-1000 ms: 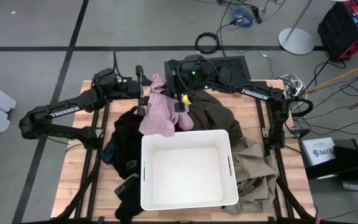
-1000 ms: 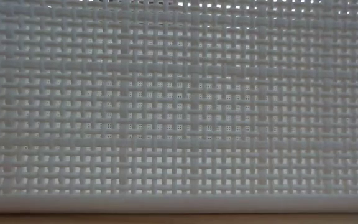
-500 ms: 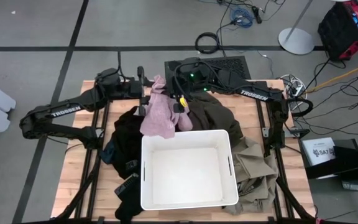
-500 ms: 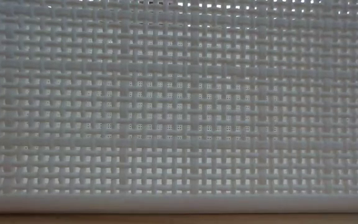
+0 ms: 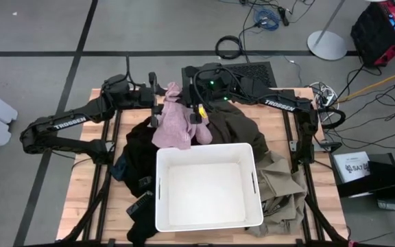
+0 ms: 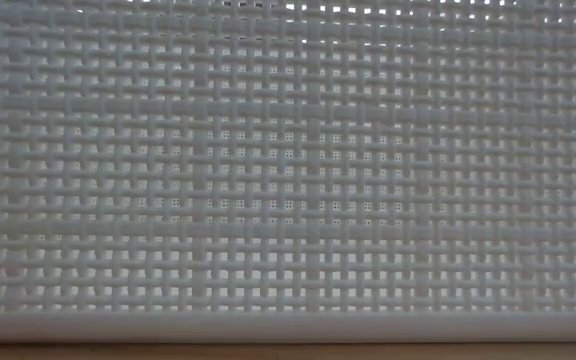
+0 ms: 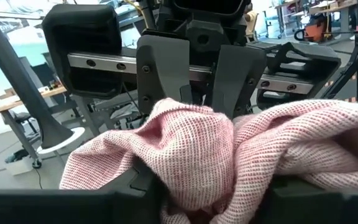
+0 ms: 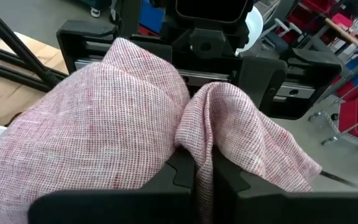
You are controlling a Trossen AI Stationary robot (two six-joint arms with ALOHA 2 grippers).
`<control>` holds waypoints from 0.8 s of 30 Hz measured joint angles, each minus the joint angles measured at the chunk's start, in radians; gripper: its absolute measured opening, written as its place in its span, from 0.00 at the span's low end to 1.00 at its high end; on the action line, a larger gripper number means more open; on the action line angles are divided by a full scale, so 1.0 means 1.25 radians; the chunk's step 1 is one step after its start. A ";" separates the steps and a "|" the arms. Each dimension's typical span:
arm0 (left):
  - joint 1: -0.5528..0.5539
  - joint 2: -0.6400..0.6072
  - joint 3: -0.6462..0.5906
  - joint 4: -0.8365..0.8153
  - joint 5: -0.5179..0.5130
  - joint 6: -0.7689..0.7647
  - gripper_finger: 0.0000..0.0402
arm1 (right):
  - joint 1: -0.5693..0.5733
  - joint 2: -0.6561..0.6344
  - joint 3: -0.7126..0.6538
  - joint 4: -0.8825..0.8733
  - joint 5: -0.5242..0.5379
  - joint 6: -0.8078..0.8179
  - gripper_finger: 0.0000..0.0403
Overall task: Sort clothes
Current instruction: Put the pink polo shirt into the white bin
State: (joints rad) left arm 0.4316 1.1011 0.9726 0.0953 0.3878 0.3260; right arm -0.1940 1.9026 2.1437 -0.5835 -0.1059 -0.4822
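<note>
Overhead, both dark arms reach in from the table's edges and meet at upper centre of the frame, where the left gripper [image 5: 162, 104] and the right gripper [image 5: 196, 108] face each other across one pale pink garment [image 5: 173, 123]. Seen from the right wrist, the right gripper [image 8: 202, 174] has its fingers pressed together on a fold of the pink cloth [image 8: 135, 124]; seen from the left wrist, the left gripper [image 7: 210, 199] has its partly spread fingers around a thicker bunch of the same cloth [image 7: 229, 155], not yet closed on it, so the garment hangs between the two and drapes down toward the bin. One white plastic bin [image 5: 162, 206] sits at lower centre of the frame with nothing visible inside it. Around it lie the other clothes: one dark olive-green garment [image 5: 235, 127] at centre right under the right arm, one khaki-tan garment [image 5: 280, 189] at lower right against the bin's side, black garments [image 5: 139, 147] heaped at centre left, their number not clear, and a sliver of one dark blue piece [image 5: 120, 168] at their left edge. The wooden table [image 5: 81, 192] shows bare at lower left. At table height the bin's woven wall [image 6: 288, 180] fills the whole frame and blocks everything behind it.
</note>
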 joint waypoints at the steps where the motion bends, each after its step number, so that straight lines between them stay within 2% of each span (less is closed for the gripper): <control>1: 0.000 0.000 0.000 -0.002 0.000 -0.003 0.36 | 0.000 0.000 0.000 0.001 0.000 -0.006 0.04; 18: 0.000 0.000 0.001 -0.062 -0.001 -0.011 0.36 | -0.002 -0.001 -0.001 0.002 0.005 0.009 0.05; 22: 0.000 0.006 -0.008 -0.174 -0.010 -0.011 0.36 | -0.001 -0.008 0.002 0.049 0.006 -0.008 0.05; 24: 0.000 0.013 -0.007 -0.172 -0.008 -0.010 0.36 | -0.001 -0.015 0.005 0.055 0.000 -0.007 0.05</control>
State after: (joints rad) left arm 0.4321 1.1172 0.9634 -0.1200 0.3772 0.3138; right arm -0.1947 1.8837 2.1498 -0.5153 -0.1055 -0.4915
